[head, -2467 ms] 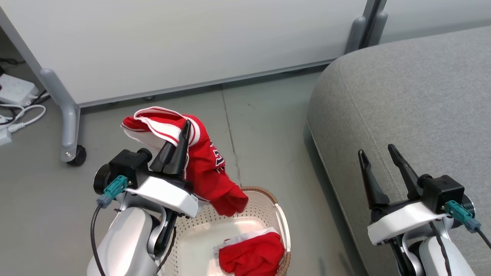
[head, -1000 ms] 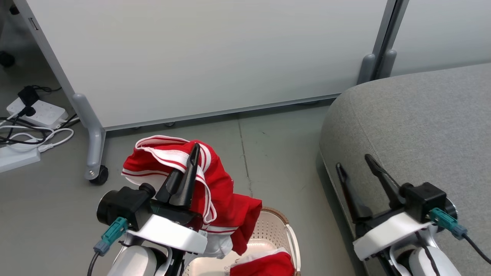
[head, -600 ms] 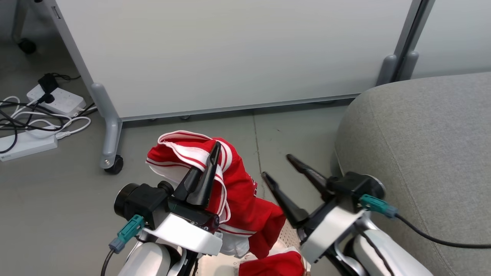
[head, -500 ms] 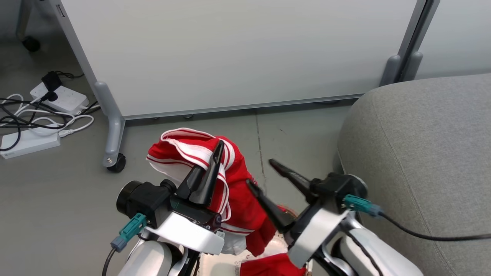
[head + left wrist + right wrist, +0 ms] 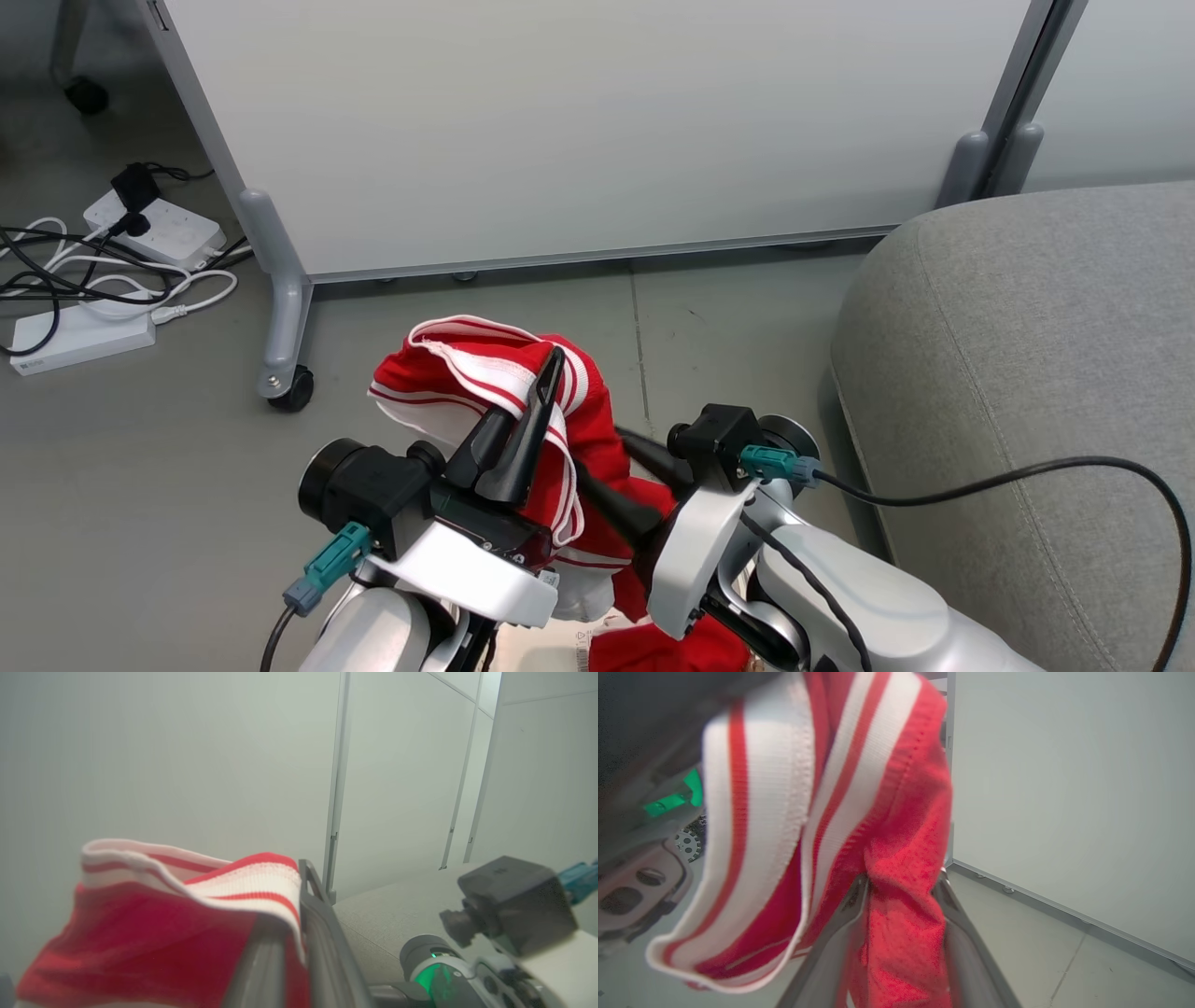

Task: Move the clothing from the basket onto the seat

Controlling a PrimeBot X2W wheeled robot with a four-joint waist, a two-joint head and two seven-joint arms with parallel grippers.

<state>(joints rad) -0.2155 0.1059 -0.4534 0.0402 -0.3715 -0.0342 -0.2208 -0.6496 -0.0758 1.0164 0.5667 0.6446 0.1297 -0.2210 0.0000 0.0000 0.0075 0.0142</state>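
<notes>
Clothing (image 5: 485,392) in bright red with white striped trim hangs in the air from the left hand (image 5: 553,369). That hand's two dark fingers are pressed together on the ribbed edge, and the rest of the garment droops to the near right. The left wrist view shows the same striped band (image 5: 243,886) folded over the closed fingers.

The right hand (image 5: 605,457) reaches in from the right and points left into the hanging cloth. In the right wrist view its fingers (image 5: 840,924) stand well apart with a thick fold of red fabric between them. The cloth touches both inner faces, but I cannot tell whether it is pinched yet.

A second red piece (image 5: 653,653) lies lower down at the near edge of the head view, just beside a pale patch of the basket (image 5: 537,658). Most of the basket is hidden under the two arms.

The seat (image 5: 1027,355), a light-grey sofa with a rounded end, stands to the right with nothing lying on the part in view. It is apart from the held garment, with bare grey floor (image 5: 747,317) between them.

On the far side stands a white partition panel (image 5: 560,131) on grey legs, one ending in a black caster (image 5: 291,390). White power strips (image 5: 79,336) and tangled cables lie on the floor at the far left.
</notes>
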